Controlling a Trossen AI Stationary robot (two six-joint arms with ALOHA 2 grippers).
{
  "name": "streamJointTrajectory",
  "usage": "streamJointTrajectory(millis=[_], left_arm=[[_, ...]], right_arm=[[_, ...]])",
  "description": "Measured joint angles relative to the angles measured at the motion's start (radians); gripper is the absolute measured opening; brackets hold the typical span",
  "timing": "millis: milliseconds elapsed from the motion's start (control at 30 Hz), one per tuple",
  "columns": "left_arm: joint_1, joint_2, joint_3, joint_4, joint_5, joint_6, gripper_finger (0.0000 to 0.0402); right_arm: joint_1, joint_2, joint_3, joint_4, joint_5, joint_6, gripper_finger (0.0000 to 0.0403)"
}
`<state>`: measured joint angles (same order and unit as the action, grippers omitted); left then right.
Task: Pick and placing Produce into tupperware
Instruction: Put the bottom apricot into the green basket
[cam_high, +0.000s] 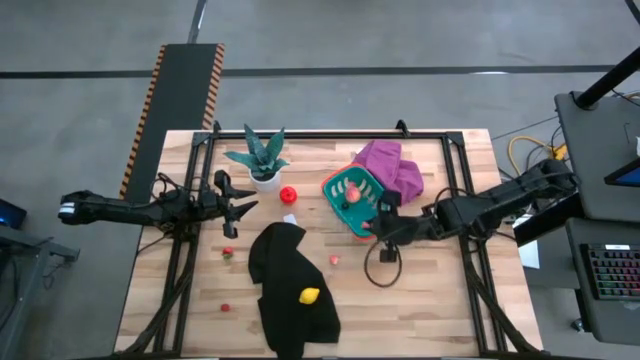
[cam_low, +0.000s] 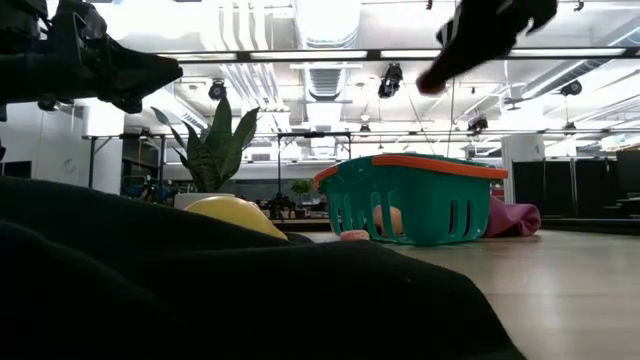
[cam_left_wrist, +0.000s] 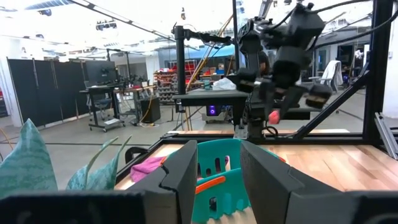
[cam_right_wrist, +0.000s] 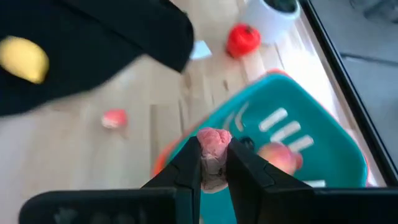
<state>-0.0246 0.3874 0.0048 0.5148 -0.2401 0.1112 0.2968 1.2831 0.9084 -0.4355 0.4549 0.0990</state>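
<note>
Fingers of the left gripper (cam_high: 238, 201) are standing slightly apart with nothing between them, hovering over the table's (cam_high: 440, 310) left part, beside the potted plant (cam_high: 258, 158). Moving right, a red tomato-like piece (cam_high: 288, 194) is lying just right of the plant pot, two small red pieces (cam_high: 228, 252) are sitting near the left edge of the black cloth (cam_high: 290, 290), and a yellow piece (cam_high: 310, 295) is resting on that cloth. A pink piece (cam_high: 334, 260) is lying on bare wood right of the cloth. Farther right, the teal container (cam_high: 352, 203) is sitting beside a purple cloth (cam_high: 392, 167) and holding a peach-coloured piece (cam_right_wrist: 278, 155). The right gripper (cam_right_wrist: 214, 163) is pinching a pink piece of produce (cam_right_wrist: 214, 144) between its fingers, hanging above the container's near rim.
</note>
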Motion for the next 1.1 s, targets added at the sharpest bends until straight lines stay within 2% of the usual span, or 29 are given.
streamJointTrajectory(millis=[133,500,833,1100], left_arm=[[0.000,0.000,0.000,0.000,0.000,0.000,0.0108],[0.000,0.000,0.000,0.000,0.000,0.000,0.0108],[0.000,0.000,0.000,0.000,0.000,0.001,0.0108],[0.000,0.000,0.000,0.000,0.000,0.001,0.0108]], right_arm=[[-0.092,0.008,-0.028,0.009,-0.035,-0.004,0.0048],[-0.314,0.105,-0.052,0.112,-0.041,-0.049,0.0049],[-0.399,0.238,-0.046,0.182,-0.044,-0.100,0.0049],[-0.426,0.288,-0.045,0.187,-0.043,-0.119,0.0049]])
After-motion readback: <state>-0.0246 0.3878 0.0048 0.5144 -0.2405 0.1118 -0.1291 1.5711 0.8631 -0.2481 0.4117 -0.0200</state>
